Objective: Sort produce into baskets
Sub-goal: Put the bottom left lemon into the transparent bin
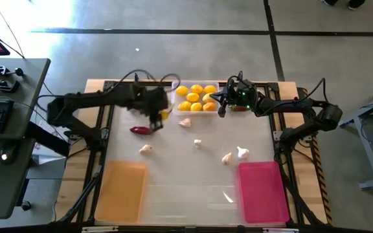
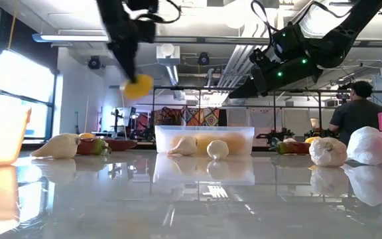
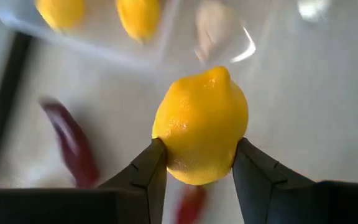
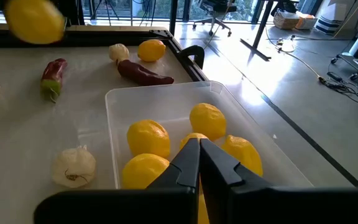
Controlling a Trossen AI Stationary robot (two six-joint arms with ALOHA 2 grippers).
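Above the tabletop (image 1: 193,175), near its far edge, the left gripper (image 3: 197,163) hangs with its jaws pressed on either side of a yellow lemon (image 3: 201,126), lifted clear of the surface (the low view shows it well up in the air). Just beside it lies a dark red chili (image 1: 140,130). Clear tray (image 1: 195,98) at the far edge already holds several lemons. Right gripper (image 4: 199,163) hovers over that tray's right end, jaws shut tight, nothing between them. Garlic bulbs sit loose mid-tabletop, one (image 1: 185,122) just in front of the clear tray. Orange tray (image 1: 121,191) near left, pink tray (image 1: 262,191) near right.
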